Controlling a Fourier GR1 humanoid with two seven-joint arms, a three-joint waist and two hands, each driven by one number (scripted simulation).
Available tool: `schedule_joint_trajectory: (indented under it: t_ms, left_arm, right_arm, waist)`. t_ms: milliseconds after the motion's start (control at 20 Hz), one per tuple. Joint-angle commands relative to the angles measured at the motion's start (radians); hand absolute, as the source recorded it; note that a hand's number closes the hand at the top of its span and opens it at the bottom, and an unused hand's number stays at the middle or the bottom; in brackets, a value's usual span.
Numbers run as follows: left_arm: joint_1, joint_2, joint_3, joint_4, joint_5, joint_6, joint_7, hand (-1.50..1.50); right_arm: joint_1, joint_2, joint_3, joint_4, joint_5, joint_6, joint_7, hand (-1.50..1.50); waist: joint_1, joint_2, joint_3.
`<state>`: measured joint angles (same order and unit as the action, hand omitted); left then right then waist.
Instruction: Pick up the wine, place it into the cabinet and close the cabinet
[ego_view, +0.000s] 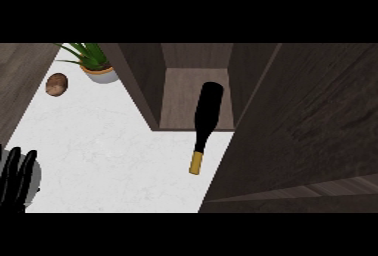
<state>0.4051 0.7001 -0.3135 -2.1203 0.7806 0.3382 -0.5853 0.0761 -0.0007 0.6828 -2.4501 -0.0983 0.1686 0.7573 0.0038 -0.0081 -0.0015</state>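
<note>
At the lower left edge of the frame the left hand (16, 179) shows against a grey object on the white counter (111, 160), fingers straight and pointing up, slightly spread, with nothing in them; it is right by that object. Above it, along the left edge, a strip of dark wood (18, 85) runs up to the top of the frame. In the upper left, a small brown rounded object (57, 84) lies on the counter; what it is cannot be told. Just to its right, at the top of the frame, a potted plant (96, 62) stands with green leaves fanning out of a pale pot. Right of the plant comes the cabinet (140, 85), its left wall slanting down from the top, its inside open toward the middle of the frame with a brown wooden floor visible inside. The wine (207, 120) lies at the centre, a dark bottle stretched almost straight up and down in the frame: its wide body is over the cabinet floor, while its neck and gold-capped tip reach down past the cabinet's front edge and over the white counter. No hand touches it. To the right, the cabinet door (310, 130) fills the right side of the frame, a broad dark wooden panel swung open. The right hand does not appear.
</note>
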Motion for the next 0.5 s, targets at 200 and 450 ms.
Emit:
schedule_joint_trajectory:
  t_ms: [200, 450]
  left_arm:
    - [0.039, 0.044, 0.131, 0.029, 0.062, -0.117, 0.021, -1.5]
    - [0.042, 0.065, 0.186, 0.056, 0.1, -0.161, 0.044, -1.5]
  right_arm:
    - [-0.07, -0.001, 0.274, -0.083, 0.146, -0.192, 0.043, 1.5]
    - [-0.156, -0.002, 0.352, 0.028, 0.222, -0.333, -0.039, 1.5]
  waist:
    - [0.0, -0.001, -0.001]
    - [0.003, -0.004, -0.002]
